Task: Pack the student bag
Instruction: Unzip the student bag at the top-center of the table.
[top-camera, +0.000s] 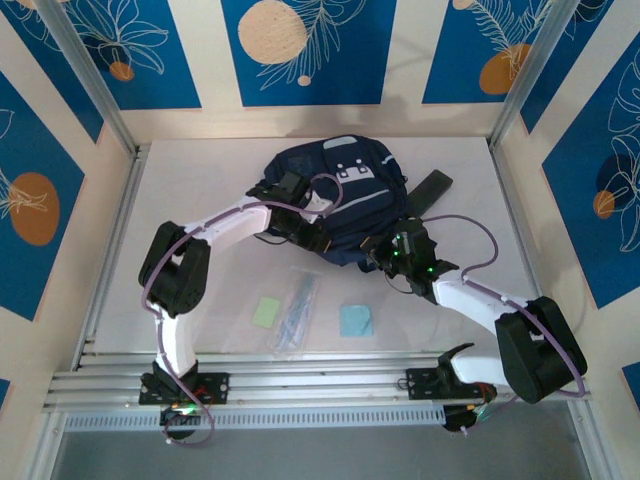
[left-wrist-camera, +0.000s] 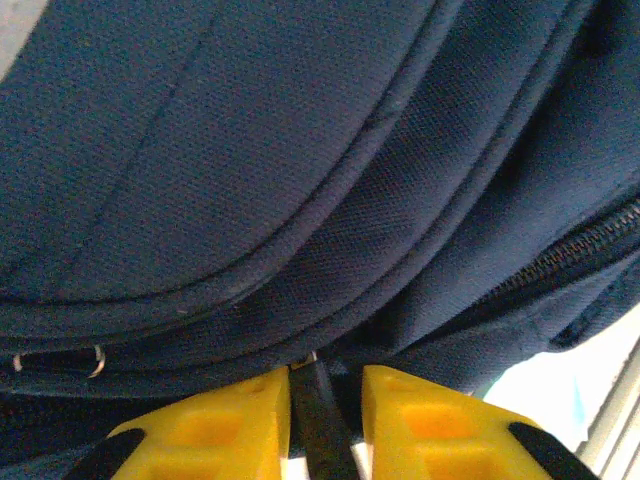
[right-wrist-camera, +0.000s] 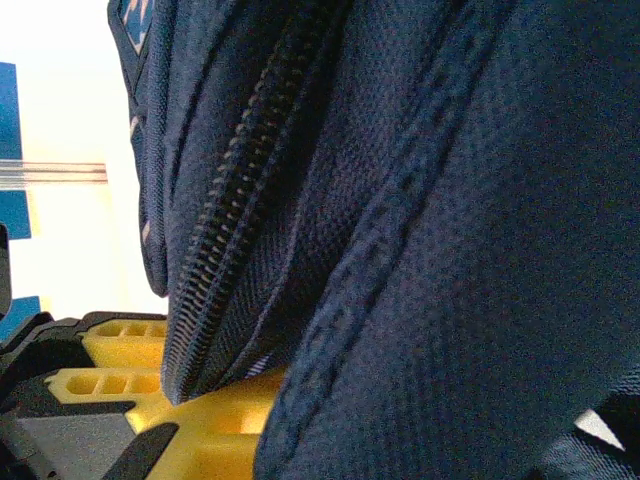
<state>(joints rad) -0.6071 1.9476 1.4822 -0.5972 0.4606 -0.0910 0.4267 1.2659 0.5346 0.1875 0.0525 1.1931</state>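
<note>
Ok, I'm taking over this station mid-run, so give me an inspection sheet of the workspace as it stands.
Surface: white table, flat.
Job's things: student bag lying at back centre.
Clutter: green pad, clear pouch of pens, blue pad, loose in front of the bag.
Grippers: left gripper pinches a dark strip at the bag's seam; right gripper shut, seemingly on fabric at the bag's near edge.
Cables: purple cables loop along both arms; the left one arcs over the bag.
Surroundings: patterned panels, aluminium rails.
</note>
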